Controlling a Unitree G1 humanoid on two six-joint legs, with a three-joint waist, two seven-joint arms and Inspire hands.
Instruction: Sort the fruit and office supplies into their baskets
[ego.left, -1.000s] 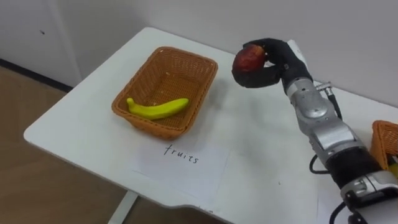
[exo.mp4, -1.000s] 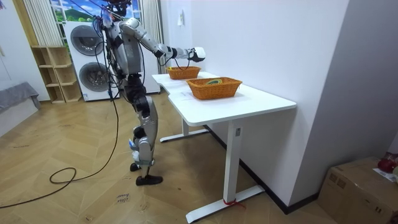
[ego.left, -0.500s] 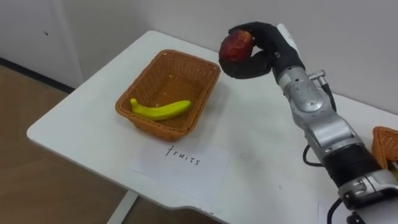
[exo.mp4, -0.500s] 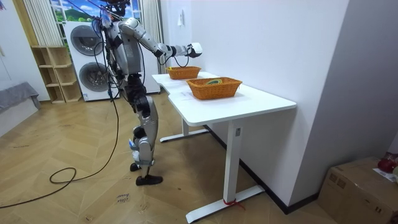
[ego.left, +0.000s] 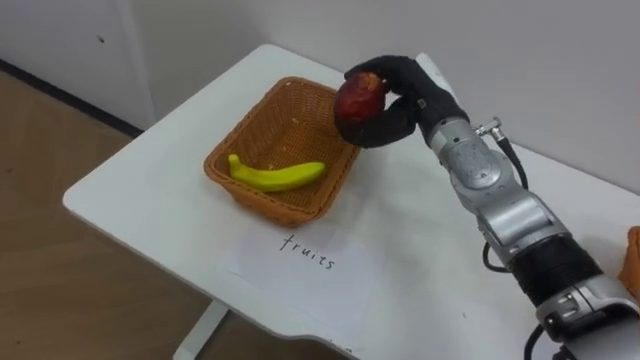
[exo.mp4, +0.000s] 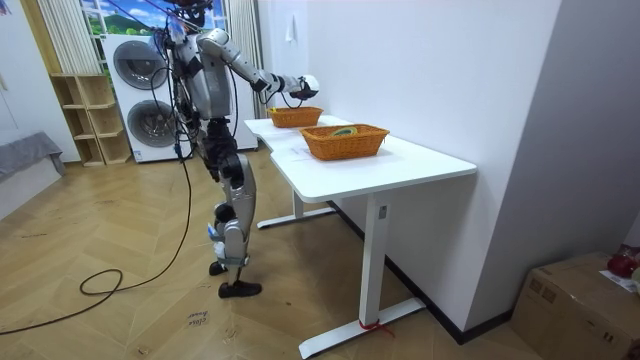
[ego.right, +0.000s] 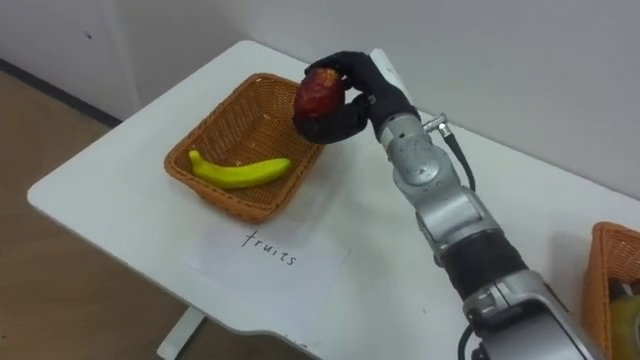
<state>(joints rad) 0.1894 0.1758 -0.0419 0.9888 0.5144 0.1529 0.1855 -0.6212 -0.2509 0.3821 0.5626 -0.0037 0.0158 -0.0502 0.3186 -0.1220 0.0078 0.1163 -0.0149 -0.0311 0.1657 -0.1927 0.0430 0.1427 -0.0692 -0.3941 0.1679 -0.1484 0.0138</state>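
Observation:
A red apple (ego.left: 358, 97) is held in the air by my right hand (ego.left: 408, 92), whose black fingers curl round it. It hangs over the far right corner of the woven fruit basket (ego.left: 232, 152) on the white table (ego.left: 420, 260). A yellow banana (ego.left: 279, 177) lies in that basket. The right eye view shows the same apple (ego.right: 320, 92), hand (ego.right: 365, 88) and basket (ego.right: 205, 135). In the room view I stand at the table's long side, right hand (exo.mp4: 301, 86) stretched out above the far basket (exo.mp4: 295, 117).
A paper sheet with handwriting (ego.left: 308, 257) lies in front of the fruit basket near the table's front edge. A second woven basket (ego.right: 612, 275) stands at the far right, the near basket (exo.mp4: 345, 141) in the room view. A white wall runs behind the table.
My right hand has carried the apple leftwards, from over the bare table beside the basket to above its right corner. The head camera has shifted a little as well.

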